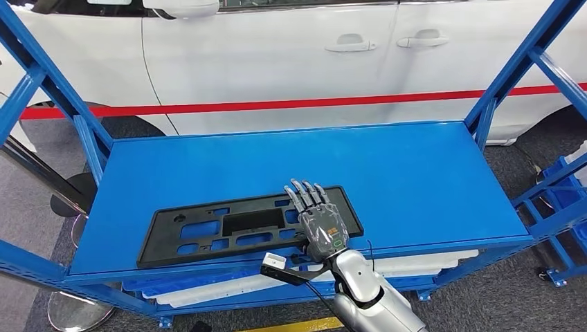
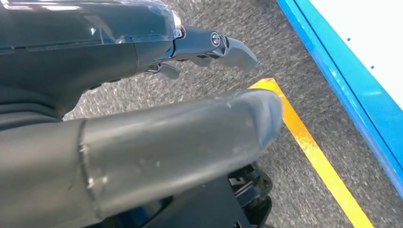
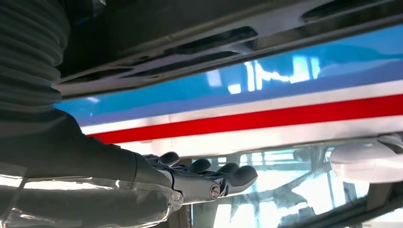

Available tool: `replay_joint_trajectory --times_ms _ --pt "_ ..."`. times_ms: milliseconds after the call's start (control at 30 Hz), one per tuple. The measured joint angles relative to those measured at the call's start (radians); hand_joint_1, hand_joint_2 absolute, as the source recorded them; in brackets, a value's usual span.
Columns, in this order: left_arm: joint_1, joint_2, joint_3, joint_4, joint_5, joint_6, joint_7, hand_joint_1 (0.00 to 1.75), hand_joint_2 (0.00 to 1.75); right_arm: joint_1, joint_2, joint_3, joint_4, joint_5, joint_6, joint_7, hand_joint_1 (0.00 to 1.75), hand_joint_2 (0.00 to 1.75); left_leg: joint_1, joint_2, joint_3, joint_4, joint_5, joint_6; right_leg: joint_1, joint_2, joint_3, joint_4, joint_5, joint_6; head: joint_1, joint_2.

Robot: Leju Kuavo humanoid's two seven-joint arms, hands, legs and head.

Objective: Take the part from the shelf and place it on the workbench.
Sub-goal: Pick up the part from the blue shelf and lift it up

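A flat black plastic part (image 1: 249,232) lies on the top deck of a blue shelf (image 1: 415,173), close to the shelf's front edge and toward its left half, with its long axis running side to side along that edge and tilting slightly up toward the right. The robot's right hand (image 1: 320,220) hovers palm-down over the right end of the part, fingers (image 1: 304,195) straight and spread, pointing away from the robot toward the back of the shelf; it is held above the part and does not appear to be gripping it, though whether a thumb has hooked under the near edge cannot be told from above. In the right wrist view the fingertips (image 3: 237,173) reach out flat beside the part's slotted surface (image 3: 190,52), again closed on nothing. The left hand (image 2: 142,133) hangs well away from the shelf, over grey floor near a yellow floor line (image 2: 313,152), fingers apart and holding nothing. The right hand is plainly the nearer one, and because it sits at one end of a long part, most of the part's length stretches away to its left, so a lift from here would likely leave the far end sagging or dragging. A white car (image 1: 291,62) stands behind the shelf.
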Motion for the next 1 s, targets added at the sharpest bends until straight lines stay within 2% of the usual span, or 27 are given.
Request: replay_joint_trajectory --times_ms 33,67,100,133,167,200,300,367,400,467,500,533,567,633,667,700,767,867,933,1000 --pt "0.001 0.001 -0.004 0.001 0.002 0.002 0.001 0.0 0.0 -0.001 0.0 0.0 0.005 -0.005 0.001 -0.002 1.74 1.75 0.0 -0.001 0.006 0.001 -0.005 -0.001 -0.002 0.0 -0.017 0.008 0.018 0.002 0.0 0.0" --pt "0.001 0.002 -0.007 0.002 0.005 0.003 0.002 0.0 0.0 -0.003 0.0 0.001 0.01 -0.01 0.002 -0.005 1.75 1.75 0.0 -0.002 0.013 0.002 -0.011 -0.002 -0.005 -0.001 -0.012 -0.025 0.056 0.002 0.0 0.0" --pt "0.002 0.002 -0.011 0.003 0.007 0.003 0.003 0.0 0.0 -0.006 0.0 0.001 0.014 -0.014 0.003 -0.007 1.75 1.75 0.0 -0.003 0.021 0.003 -0.017 -0.005 -0.007 -0.002 0.008 -0.088 0.105 0.001 0.0 0.0" --pt "0.001 0.002 -0.014 0.003 0.009 0.002 0.002 0.0 0.0 -0.009 0.001 0.002 0.018 -0.017 0.004 -0.009 1.75 1.75 -0.001 -0.004 0.026 0.004 -0.024 -0.009 -0.007 -0.003 0.033 -0.151 0.14 -0.001 0.0 0.0" --pt "-0.001 0.003 -0.016 0.003 0.009 0.0 0.002 0.0 0.0 -0.013 0.002 0.002 0.022 -0.019 0.005 -0.011 1.75 1.75 -0.002 -0.005 0.03 0.007 -0.03 -0.015 -0.006 -0.003 0.055 -0.207 0.164 -0.004 0.0 0.0" --pt "-0.003 0.004 -0.018 0.003 0.009 -0.002 0.001 0.0 0.0 -0.015 0.003 0.003 0.027 -0.02 0.005 -0.013 1.75 1.75 -0.004 -0.005 0.031 0.008 -0.034 -0.021 -0.003 -0.003 0.067 -0.239 0.172 -0.008 0.0 0.0" --pt "-0.006 0.01 -0.026 0.003 0.01 -0.008 0.001 0.0 0.0 -0.019 0.008 0.005 0.036 -0.02 0.006 -0.015 1.75 1.75 -0.004 -0.004 0.033 0.006 -0.042 -0.039 0.0 0.001 0.071 -0.254 0.164 -0.023 0.0 0.0" --pt "-0.007 0.012 -0.03 0.003 0.013 -0.012 0.001 0.0 0.0 -0.02 0.01 0.006 0.042 -0.02 0.007 -0.016 1.75 1.75 -0.002 -0.002 0.021 0.039 -0.067 -0.049 -0.003 -0.001 0.079 -0.261 0.163 -0.036 0.0 0.0" --pt "-0.008 0.013 -0.032 0.003 0.015 -0.013 0.001 0.0 0.0 -0.02 0.011 0.006 0.044 -0.02 0.008 -0.016 1.75 1.75 -0.001 -0.001 -0.001 0.087 -0.093 -0.053 -0.004 -0.002 0.082 -0.265 0.163 -0.042 0.0 0.0" --pt "-0.007 0.014 -0.035 0.004 0.019 -0.015 0.001 0.0 0.0 -0.021 0.011 0.007 0.046 -0.02 0.011 -0.016 1.75 1.75 0.0 -0.001 -0.07 0.221 -0.149 -0.058 0.0 -0.005 0.085 -0.265 0.159 -0.049 0.0 0.0" --pt "-0.006 0.015 -0.035 0.004 0.021 -0.015 0.001 0.0 0.0 -0.022 0.011 0.007 0.046 -0.019 0.012 -0.016 1.75 1.75 0.0 -0.001 -0.101 0.274 -0.162 -0.059 0.002 -0.005 0.086 -0.264 0.158 -0.051 0.0 0.0" --pt "-0.004 0.015 -0.036 0.005 0.023 -0.015 0.001 0.0 0.0 -0.023 0.011 0.007 0.046 -0.019 0.013 -0.016 1.75 1.75 0.0 -0.001 -0.115 0.294 -0.155 -0.058 0.004 -0.004 0.089 -0.263 0.156 -0.052 0.0 0.0" --pt "-0.003 0.016 -0.036 0.006 0.025 -0.015 0.001 0.0 0.0 -0.023 0.011 0.008 0.046 -0.019 0.014 -0.016 1.75 1.75 0.0 -0.001 -0.111 0.274 -0.129 -0.056 0.006 -0.003 0.094 -0.263 0.153 -0.053 0.0 0.0" --pt "-0.004 0.017 -0.036 0.006 0.027 -0.015 0.001 0.0 0.0 -0.024 0.011 0.008 0.046 -0.019 0.017 -0.015 1.75 1.75 -0.002 -0.001 -0.058 0.145 -0.051 -0.045 0.009 -0.001 0.105 -0.263 0.147 -0.051 0.0 0.0" --pt "-0.005 0.019 -0.037 0.007 0.028 -0.015 0.001 0.0 0.0 -0.024 0.011 0.008 0.046 -0.019 0.018 -0.015 1.75 1.75 -0.004 -0.001 -0.029 0.08 -0.025 -0.039 0.011 0.0 0.108 -0.262 0.145 -0.048 0.0 0.0" --pt "-0.006 0.02 -0.037 0.007 0.028 -0.015 0.001 0.0 0.0 -0.024 0.011 0.008 0.046 -0.019 0.018 -0.014 1.75 1.75 -0.006 -0.001 -0.01 0.037 -0.011 -0.034 0.013 0.0 0.109 -0.262 0.144 -0.044 0.0 0.0" --pt "-0.007 0.021 -0.037 0.008 0.028 -0.015 0.001 0.0 0.0 -0.024 0.011 0.008 0.046 -0.019 0.018 -0.013 1.75 1.75 -0.011 -0.001 -0.001 0.015 -0.01 -0.028 0.015 0.002 0.108 -0.264 0.145 -0.035 0.0 0.0" --pt "-0.006 0.021 -0.037 0.009 0.028 -0.015 0.001 0.0 0.0 -0.023 0.01 0.008 0.045 -0.019 0.018 -0.013 1.73 1.75 -0.003 0.0 0.004 0.001 -0.001 -0.015 0.016 0.002 0.109 -0.264 0.142 -0.022 0.0 0.0" --pt "-0.007 0.02 -0.037 0.01 0.028 -0.015 0.001 0.0 0.0 -0.022 0.009 0.008 0.045 -0.019 0.018 -0.013 1.73 1.75 0.001 0.002 0.008 -0.007 0.005 -0.007 0.014 0.001 0.086 -0.21 0.105 -0.015 0.0 0.0" --pt "-0.007 0.021 -0.037 0.01 0.028 -0.015 0.001 0.0 0.0 -0.021 0.009 0.008 0.045 -0.019 0.018 -0.013 1.74 1.75 0.0 0.003 0.007 -0.008 0.006 -0.003 0.009 0.0 0.027 -0.085 0.041 -0.007 0.0 0.0"
